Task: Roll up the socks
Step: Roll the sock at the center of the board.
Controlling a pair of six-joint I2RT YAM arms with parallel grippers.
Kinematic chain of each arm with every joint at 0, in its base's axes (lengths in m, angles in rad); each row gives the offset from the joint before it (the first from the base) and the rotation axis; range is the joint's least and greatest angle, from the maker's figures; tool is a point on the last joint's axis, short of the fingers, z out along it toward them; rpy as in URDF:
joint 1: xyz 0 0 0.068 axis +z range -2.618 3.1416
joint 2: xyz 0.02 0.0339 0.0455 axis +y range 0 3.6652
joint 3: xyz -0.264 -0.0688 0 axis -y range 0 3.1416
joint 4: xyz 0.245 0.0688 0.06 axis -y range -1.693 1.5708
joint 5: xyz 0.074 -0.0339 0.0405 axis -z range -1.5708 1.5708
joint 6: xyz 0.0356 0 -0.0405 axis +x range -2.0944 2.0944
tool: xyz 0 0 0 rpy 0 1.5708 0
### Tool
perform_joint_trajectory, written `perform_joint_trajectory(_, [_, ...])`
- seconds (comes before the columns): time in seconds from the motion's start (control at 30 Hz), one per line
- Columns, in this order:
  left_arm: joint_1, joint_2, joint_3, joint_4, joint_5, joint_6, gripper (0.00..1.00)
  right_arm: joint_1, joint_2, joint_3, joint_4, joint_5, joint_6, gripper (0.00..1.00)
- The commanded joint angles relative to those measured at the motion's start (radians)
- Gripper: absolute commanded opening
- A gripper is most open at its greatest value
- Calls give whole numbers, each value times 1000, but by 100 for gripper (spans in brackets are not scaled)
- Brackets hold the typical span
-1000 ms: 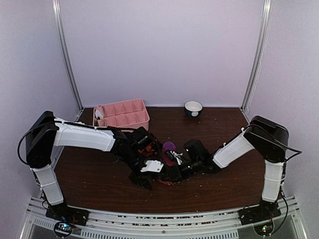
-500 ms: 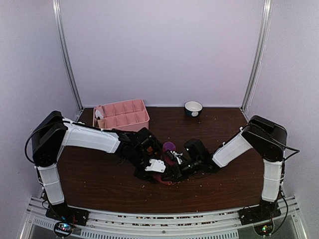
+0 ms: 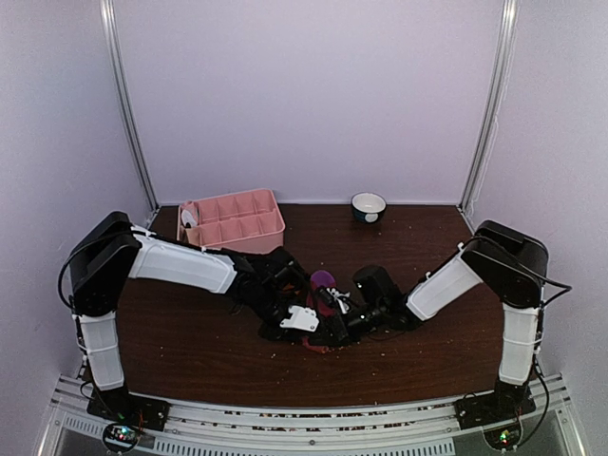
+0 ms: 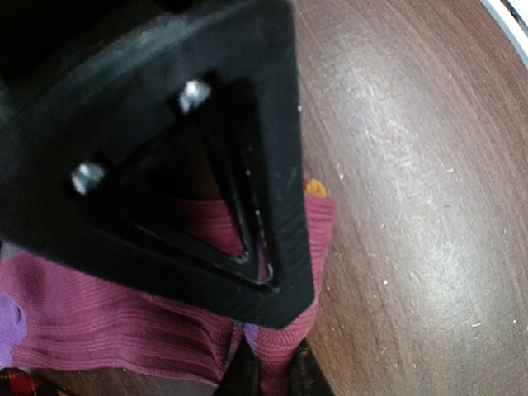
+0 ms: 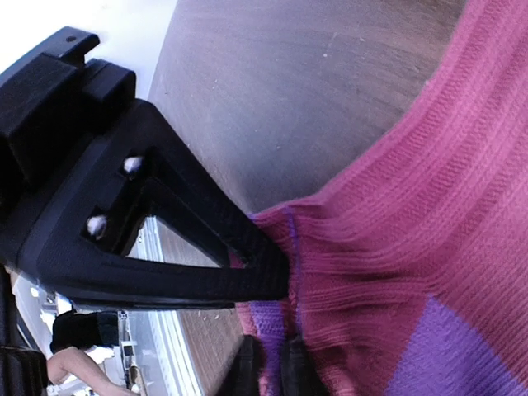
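A magenta-pink sock with purple toe (image 3: 323, 281) lies bunched at mid-table between both grippers. My left gripper (image 3: 296, 321) is shut on its edge; in the left wrist view the ribbed magenta fabric (image 4: 124, 305) is pinched at my left gripper (image 4: 275, 338). My right gripper (image 3: 338, 319) is slightly open around the same sock; in the right wrist view the magenta and purple knit (image 5: 429, 247) is between the fingers of my right gripper (image 5: 276, 330). A bit of black and red argyle sock (image 4: 12, 384) shows at the lower left of the left wrist view, and an orange patch (image 4: 316, 188) peeks past the sock's edge.
A pink compartment tray (image 3: 233, 218) stands at the back left of the brown table (image 3: 180, 342). A small bowl (image 3: 369, 206) sits at the back centre. Metal frame posts rise at both back corners. Crumbs dot the table.
My left gripper has moved right and away from the near edge, closing in on the right gripper at the sock. The right arm has barely moved.
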Motion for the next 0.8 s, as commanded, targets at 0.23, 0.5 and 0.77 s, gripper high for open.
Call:
perform_joint_trajectory(0.23, [-2, 116, 56, -200, 7, -14, 0, -15, -114, -160, -211, 174, -82, 31])
perform_joint_trajectory(0.5, [40, 168, 129, -396, 188, -92, 0, -17, -408, -341, -121, 419, -243, 32])
perform_joint_trajectory(0.77, [119, 275, 244, -533, 411, -190, 0, 55, -707, -574, 138, 558, -479, 45])
